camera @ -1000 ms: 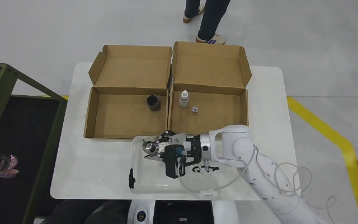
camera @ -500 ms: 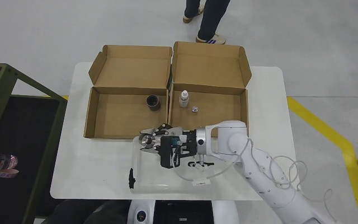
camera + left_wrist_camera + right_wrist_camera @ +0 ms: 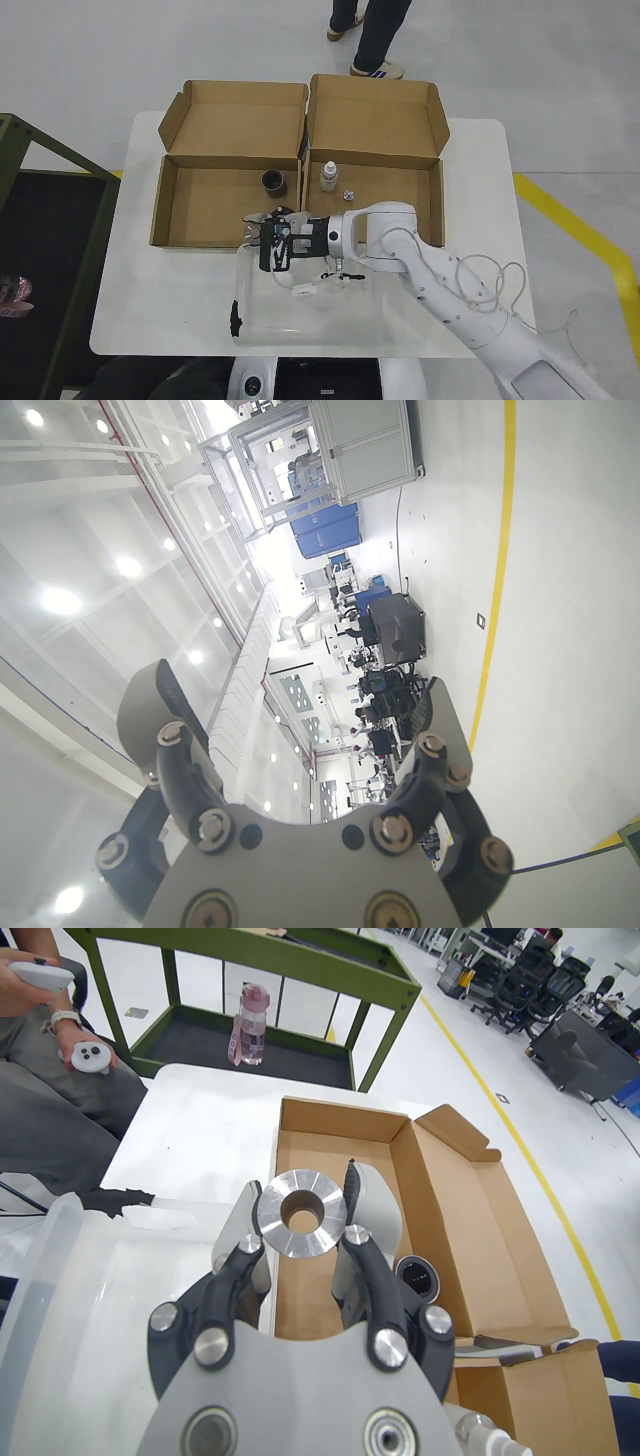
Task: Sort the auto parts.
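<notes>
Spread wide with nothing between its fingers, the left gripper (image 3: 297,680) points roughly level, out across the hall. The right gripper (image 3: 302,1180) is clenched on a silver metal ring (image 3: 301,1220). It pinches the rim from both sides, so the flat face and centre hole look back at the wrist camera (fine radial lines show on that face). From above, this gripper hangs over the near wall of the left box, toward that wall's right end, where the box borders the clear bin.

Across the white table (image 3: 130,290), from left to right: the left box (image 3: 165,210) lies open with its lid folded back. A dark bushing (image 3: 272,182) stands upright by its far wall, near the right corner. In front of the boxes sits the clear bin (image 3: 245,300), with a black patch at its near-left corner. The right box (image 3: 437,200) stands side by side with the left one, their walls touching. It holds a white bottle (image 3: 328,177), upright near its far-left corner, and a small metal piece (image 3: 349,194) just beside the bottle.
</notes>
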Controlling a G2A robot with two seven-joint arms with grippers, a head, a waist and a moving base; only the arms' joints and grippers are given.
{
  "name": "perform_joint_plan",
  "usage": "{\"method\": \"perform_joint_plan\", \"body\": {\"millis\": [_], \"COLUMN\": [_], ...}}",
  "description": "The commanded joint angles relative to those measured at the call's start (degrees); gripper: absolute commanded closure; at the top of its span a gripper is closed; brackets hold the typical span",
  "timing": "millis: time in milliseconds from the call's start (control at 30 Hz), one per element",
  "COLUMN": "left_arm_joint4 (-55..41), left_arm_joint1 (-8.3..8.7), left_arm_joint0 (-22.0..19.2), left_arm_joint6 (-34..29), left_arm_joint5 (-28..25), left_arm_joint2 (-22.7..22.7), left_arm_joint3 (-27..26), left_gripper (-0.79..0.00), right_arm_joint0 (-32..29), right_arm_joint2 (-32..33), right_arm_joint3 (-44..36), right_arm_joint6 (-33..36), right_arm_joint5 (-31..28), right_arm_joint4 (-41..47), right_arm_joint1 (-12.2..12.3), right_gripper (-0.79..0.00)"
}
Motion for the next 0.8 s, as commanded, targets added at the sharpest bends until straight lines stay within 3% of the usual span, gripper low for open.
{"method": "perform_joint_plan", "body": {"millis": [0,767], "left_arm_joint4": [0.0,0.0], "left_arm_joint1": [0.00,0.00], "left_arm_joint0": [0.0,0.0], "left_arm_joint6": [0.0,0.0], "left_arm_joint5": [0.0,0.0], "left_arm_joint2": [0.0,0.0], "left_arm_joint3": [0.0,0.0], "left_gripper": [-0.785,-0.785], "right_arm_joint0": [1.5,14.0], "right_arm_joint2": [-0.9,-10.1], "right_arm_joint3": [2.1,21.0], "right_arm_joint6": [0.9,7.1], "right_arm_joint5": [0.4,3.3], "right_arm_joint4": [0.5,4.7], "right_arm_joint1": [-0.5,-7.6], "right_gripper": [0.000,0.000]}}
